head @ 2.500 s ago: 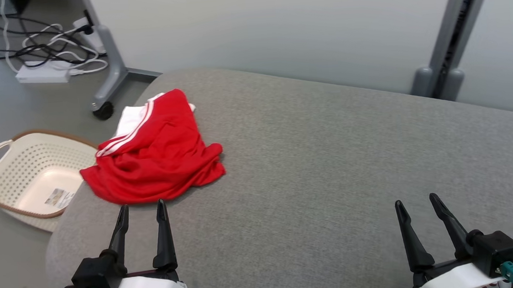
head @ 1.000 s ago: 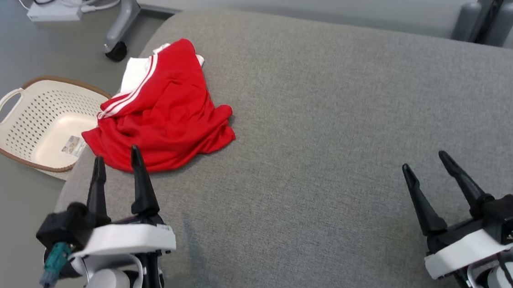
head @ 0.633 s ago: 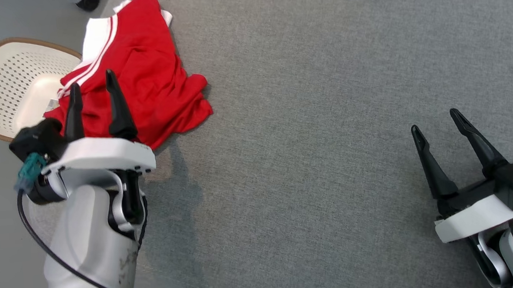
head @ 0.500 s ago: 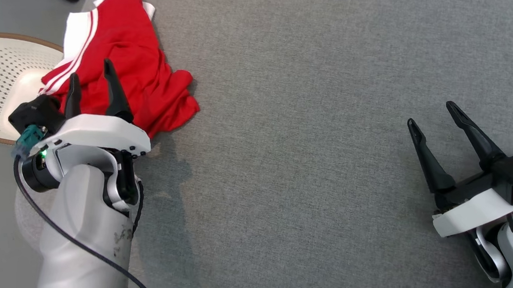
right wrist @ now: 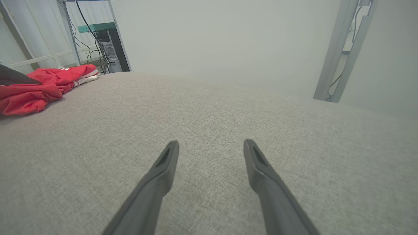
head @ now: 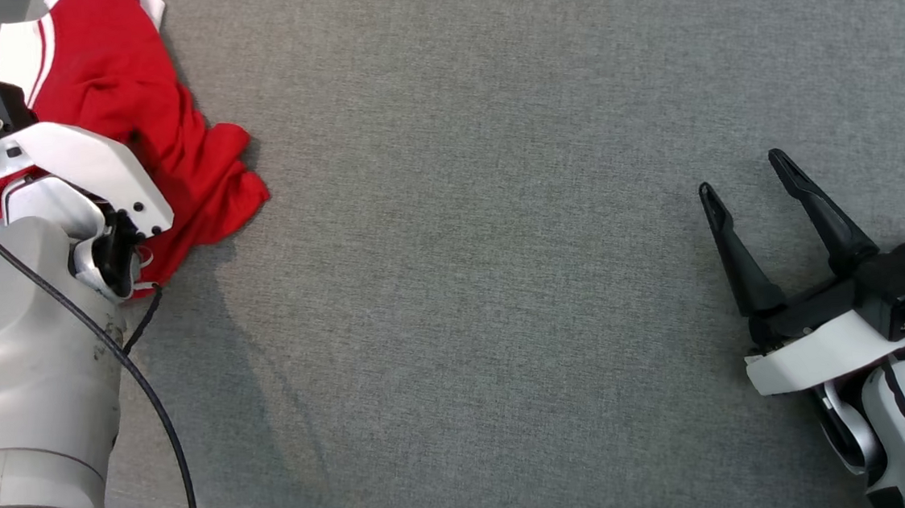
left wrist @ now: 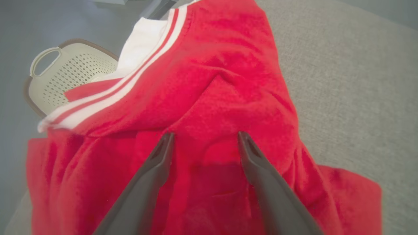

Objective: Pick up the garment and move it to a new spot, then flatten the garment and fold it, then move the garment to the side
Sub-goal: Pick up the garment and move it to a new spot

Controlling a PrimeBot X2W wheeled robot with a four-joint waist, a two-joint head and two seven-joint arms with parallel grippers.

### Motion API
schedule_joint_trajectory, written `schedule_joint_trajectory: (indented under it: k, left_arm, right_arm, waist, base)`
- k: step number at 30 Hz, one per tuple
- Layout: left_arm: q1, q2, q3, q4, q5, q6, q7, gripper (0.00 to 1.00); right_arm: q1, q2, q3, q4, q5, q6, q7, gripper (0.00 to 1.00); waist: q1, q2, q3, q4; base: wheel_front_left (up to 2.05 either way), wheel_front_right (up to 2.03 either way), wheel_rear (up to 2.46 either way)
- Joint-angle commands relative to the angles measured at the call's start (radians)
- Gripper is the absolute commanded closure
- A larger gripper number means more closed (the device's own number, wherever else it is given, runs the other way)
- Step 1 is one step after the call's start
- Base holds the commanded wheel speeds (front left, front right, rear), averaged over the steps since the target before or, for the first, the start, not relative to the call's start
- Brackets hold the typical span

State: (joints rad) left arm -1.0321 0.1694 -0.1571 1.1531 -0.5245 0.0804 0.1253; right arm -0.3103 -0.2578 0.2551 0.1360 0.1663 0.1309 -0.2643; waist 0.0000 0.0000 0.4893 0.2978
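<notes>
L fingers now over garment, apart

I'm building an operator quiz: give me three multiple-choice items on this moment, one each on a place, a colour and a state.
1. Where on the grey surface does the garment lie? A) centre B) left edge, by the basket C) far right
2. What colour are the garment's stripes? A) black B) yellow C) white
3. What state is the left gripper in? A) open B) shut on the garment C) shut on nothing
Key: B, the head view shows it at the left edge; C, the stripes show white against the red; A, its fingers stand apart over the garment.
</notes>
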Motion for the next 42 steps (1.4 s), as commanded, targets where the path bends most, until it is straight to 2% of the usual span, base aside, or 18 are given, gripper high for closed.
schedule_joint_trajectory:
  k: [1, 5, 12, 13, 16, 22, 25, 27, 33, 38, 42]
  left_arm:
    - [-0.015, 0.003, -0.007, 0.021, 0.002, -0.016, 0.032, 0.0]
    - [-0.042, 0.028, -0.014, 0.074, -0.007, -0.038, 0.124, 0.0]
    - [-0.007, 0.034, -0.044, 0.107, 0.007, -0.074, 0.16, 0.0]
    - [0.001, 0.037, -0.049, 0.108, 0.009, -0.082, 0.15, 1.0]
    - [0.024, 0.048, -0.042, 0.108, 0.0, -0.082, 0.077, 1.0]
    - [0.064, 0.044, -0.017, 0.029, -0.009, -0.121, -0.279, 1.0]
    - [0.084, 0.044, -0.013, 0.014, 0.0, -0.116, -0.369, 1.0]
    - [0.103, 0.038, -0.009, -0.021, 0.014, -0.103, -0.388, 1.0]
    - [0.217, 0.03, 0.06, -0.289, 0.075, -0.083, -0.39, 1.0]
    - [0.31, 0.022, 0.094, -0.485, 0.153, -0.097, -0.39, 1.0]
    - [0.346, 0.017, 0.096, -0.569, 0.192, -0.113, -0.39, 1.0]
  right_arm:
    - [-0.006, -0.004, -0.002, 0.003, -0.006, 0.0, -0.001, 0.0]
    - [-0.017, 0.005, -0.003, 0.003, -0.001, 0.0, -0.001, 0.0]
    - [-0.014, 0.018, -0.011, 0.002, -0.002, 0.0, -0.001, 0.0]
    - [-0.013, 0.019, -0.011, 0.002, -0.002, 0.0, -0.001, 0.0]
    - [-0.013, 0.03, -0.011, 0.004, -0.001, 0.0, -0.001, 0.0]
    - [-0.006, 0.042, -0.004, 0.013, 0.009, 0.0, -0.001, 0.0]
    - [0.006, 0.048, 0.004, 0.024, 0.015, 0.0, -0.001, 0.0]
    - [0.014, 0.05, 0.006, 0.027, 0.019, 0.0, -0.001, 0.0]
    - [0.044, 0.075, -0.01, 0.025, 0.03, 0.0, -0.001, 0.0]
    - [0.071, 0.099, -0.036, 0.02, 0.034, 0.0, -0.001, 0.0]
    - [0.084, 0.112, -0.059, 0.018, 0.035, 0.0, -0.001, 0.0]
  waist:
    - [0.0, 0.0, 0.012, -0.016]
    - [0.0, 0.0, 0.019, -0.041]
    - [0.0, 0.0, 0.019, -0.064]
    - [0.0, 0.0, 0.017, -0.066]
    - [0.0, 0.0, 0.004, -0.071]
    - [0.0, 0.0, -0.031, -0.072]
    - [0.0, 0.0, -0.06, -0.072]
    - [0.0, 0.0, -0.082, -0.073]
    - [0.0, 0.0, -0.156, -0.079]
    - [0.0, 0.0, -0.221, -0.114]
    - [0.0, 0.0, -0.255, -0.142]
  base:
    - [0.0, 0.0, 0.0]
    - [0.0, 0.0, 0.0]
    - [0.0, 0.0, 0.0]
    - [0.0, 0.0, 0.0]
    - [0.0, 0.0, 0.0]
    - [0.0, 0.0, 0.0]
    - [0.0, 0.0, 0.0]
    - [0.0, 0.0, 0.0]
    - [0.0, 0.0, 0.0]
    - [0.0, 0.0, 0.0]
    - [0.0, 0.0, 0.0]
